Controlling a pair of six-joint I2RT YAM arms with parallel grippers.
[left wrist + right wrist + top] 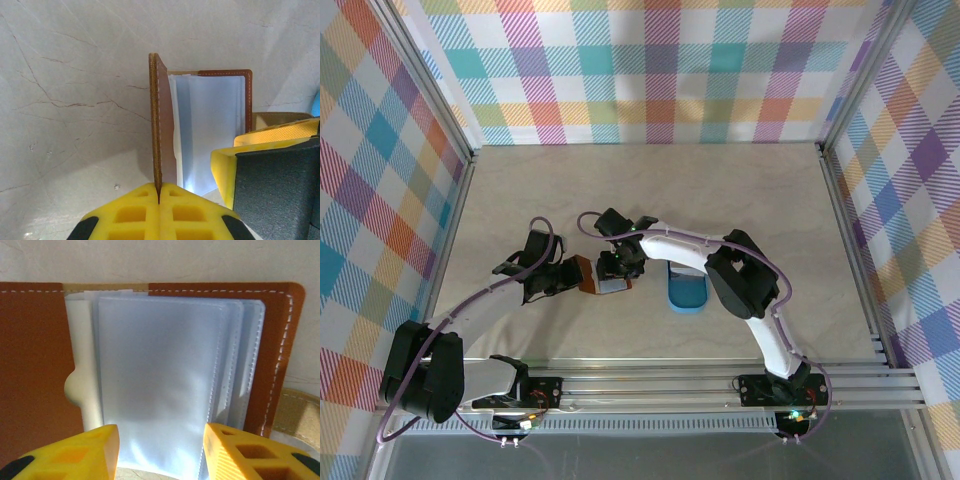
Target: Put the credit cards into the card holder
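**Card holder held open between the two arms**

The card holder [586,275] lies near the middle of the table [620,190], between the two arms and a little left of the blue tray [686,290], which stands apart from it. It is opened out. One brown cover stands upright on edge and the other half lies flat on the table.

The left gripper [563,277] reaches in from the left. In the left wrist view its yellow fingers [130,215] are pressed together on the bottom edge of the upright cover [161,125], pinching the leather between them.

The right gripper [617,268] hangs over the flat half of the holder from the right. In the right wrist view its fingertips [85,452] stand spread, one on each side of the stack of clear sleeves [160,370] that fans out from the spine. The sleeves run under the gap between the jaws, and nothing is clamped there. Whether the fingertips touch the plastic cannot be told from this angle.

On the left half, a brown pocket with a rounded thumb notch holds a pale sheet [80,385]. It may be a card or only a lining, as the picture is too washed out to say. White stitching runs along the holder's right border.
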